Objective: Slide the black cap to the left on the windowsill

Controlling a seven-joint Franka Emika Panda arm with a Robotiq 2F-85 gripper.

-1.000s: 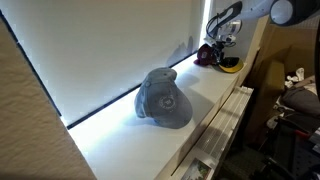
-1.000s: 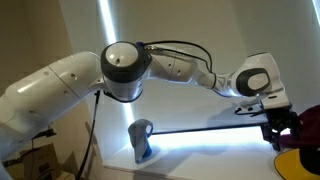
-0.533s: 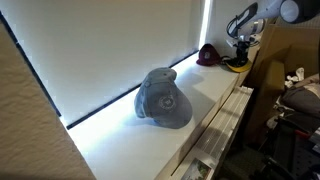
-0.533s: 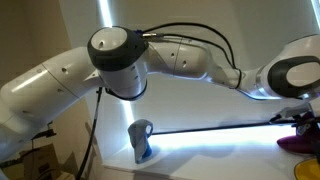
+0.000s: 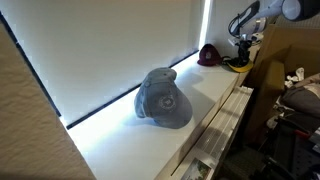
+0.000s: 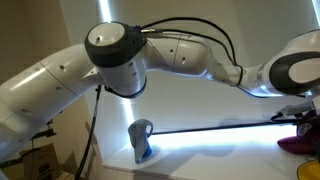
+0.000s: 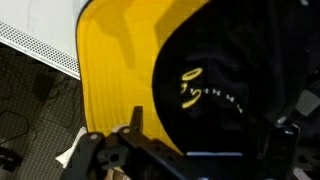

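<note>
The black cap (image 5: 208, 54), with a yellow brim (image 5: 235, 66), lies at the far end of the white windowsill (image 5: 212, 98). My gripper (image 5: 243, 47) hangs just over the crown of it. In the wrist view the yellow brim (image 7: 112, 60) and the black crown with yellow stitching (image 7: 225, 85) fill the frame. My gripper (image 7: 215, 125) stands open right over the crown, with one finger (image 7: 134, 120) on the brim side and the other at the right edge. In an exterior view only a yellow edge of the cap (image 6: 300, 143) shows.
A bigger blue-grey cap (image 5: 164, 98) sits mid-sill, also seen in an exterior view (image 6: 141, 139). A pale blind (image 5: 120, 45) closes the window behind the sill. A radiator grille (image 5: 225, 125) runs below the sill's front edge. The arm (image 6: 120, 60) fills much of one view.
Over the last second my gripper moved to over the cap's crown, farther along the sill. Since half a second ago almost nothing has moved.
</note>
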